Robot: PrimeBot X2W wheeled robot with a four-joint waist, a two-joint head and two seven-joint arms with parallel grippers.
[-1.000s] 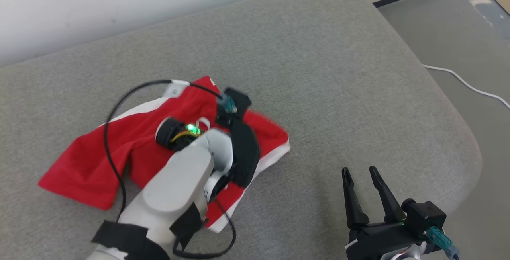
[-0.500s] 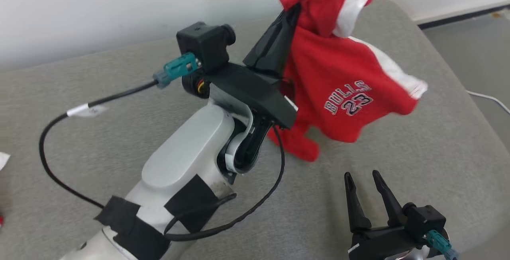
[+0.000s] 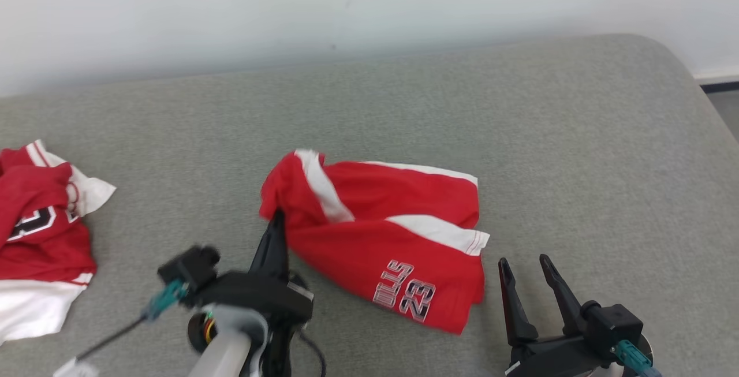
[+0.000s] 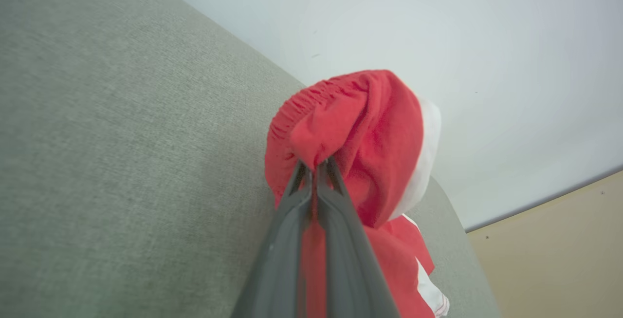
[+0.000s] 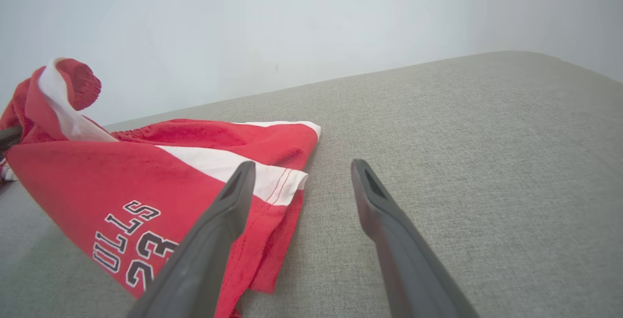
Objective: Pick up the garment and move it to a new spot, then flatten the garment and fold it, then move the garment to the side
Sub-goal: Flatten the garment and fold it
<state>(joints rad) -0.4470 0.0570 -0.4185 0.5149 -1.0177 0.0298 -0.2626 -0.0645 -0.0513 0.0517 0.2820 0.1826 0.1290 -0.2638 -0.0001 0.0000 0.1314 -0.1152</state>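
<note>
While pinched in left claw [image 4: 315,164], garment [image 3: 381,221] lies beside right claw [image 3: 523,260].

A broad grey fabric-covered cushion [image 3: 519,134] with a rounded corner is set against a plain white wall [image 3: 288,7]. On the right, a dark skirting strip [image 3: 721,85] is seen at the wall's foot, with grey floor [image 3: 732,105] beside it. Everything is evenly lit.
</note>
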